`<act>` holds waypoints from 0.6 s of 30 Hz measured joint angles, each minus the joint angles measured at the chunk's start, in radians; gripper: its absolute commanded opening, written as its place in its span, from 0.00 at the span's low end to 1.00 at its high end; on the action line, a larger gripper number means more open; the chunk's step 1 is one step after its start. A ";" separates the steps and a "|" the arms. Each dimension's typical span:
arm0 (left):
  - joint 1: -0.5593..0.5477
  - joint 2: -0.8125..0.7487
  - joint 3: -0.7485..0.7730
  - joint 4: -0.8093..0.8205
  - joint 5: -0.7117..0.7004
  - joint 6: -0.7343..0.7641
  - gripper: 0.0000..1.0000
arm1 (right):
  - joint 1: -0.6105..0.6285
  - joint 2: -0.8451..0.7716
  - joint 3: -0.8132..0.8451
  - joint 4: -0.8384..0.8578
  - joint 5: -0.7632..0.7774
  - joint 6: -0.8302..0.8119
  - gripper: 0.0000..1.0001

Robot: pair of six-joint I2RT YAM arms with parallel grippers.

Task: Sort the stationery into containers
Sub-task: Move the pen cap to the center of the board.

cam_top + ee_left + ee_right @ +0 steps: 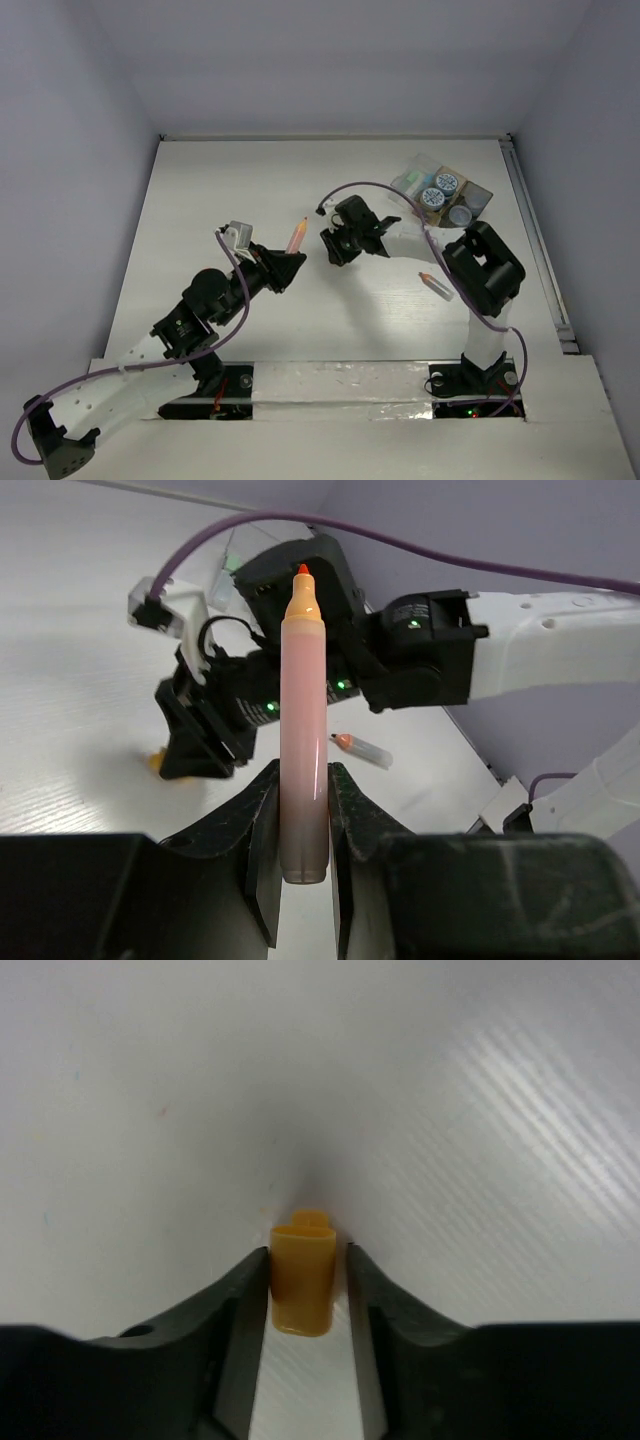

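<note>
My left gripper (288, 264) is shut on a pink marker (297, 236) with a bare orange tip, held above the table; in the left wrist view the marker (303, 710) stands between the fingers (303, 820). My right gripper (338, 250) points down at the table, its jaws narrowly open around a small orange cap (303, 1278) standing on the table, with a thin gap on the right side. An uncapped marker with an orange tip lies on the table by the right arm. The clear box (415, 172) and the dark tray (478, 196) sit at the back right.
Three round jars (447, 182) with blue-white or grey lids stand in the dark tray. The right arm's body (485, 265) rises beside the uncapped marker. White walls close off the table's back and sides.
</note>
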 measured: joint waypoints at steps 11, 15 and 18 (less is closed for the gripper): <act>0.000 0.034 0.006 0.010 -0.005 0.000 0.00 | 0.011 -0.092 -0.103 0.011 0.009 -0.036 0.94; 0.000 0.029 0.030 -0.002 -0.024 0.009 0.00 | 0.019 -0.208 -0.172 0.001 0.041 0.041 0.94; 0.000 0.022 0.043 -0.005 -0.036 0.018 0.00 | 0.041 -0.324 -0.239 0.016 0.023 0.117 0.89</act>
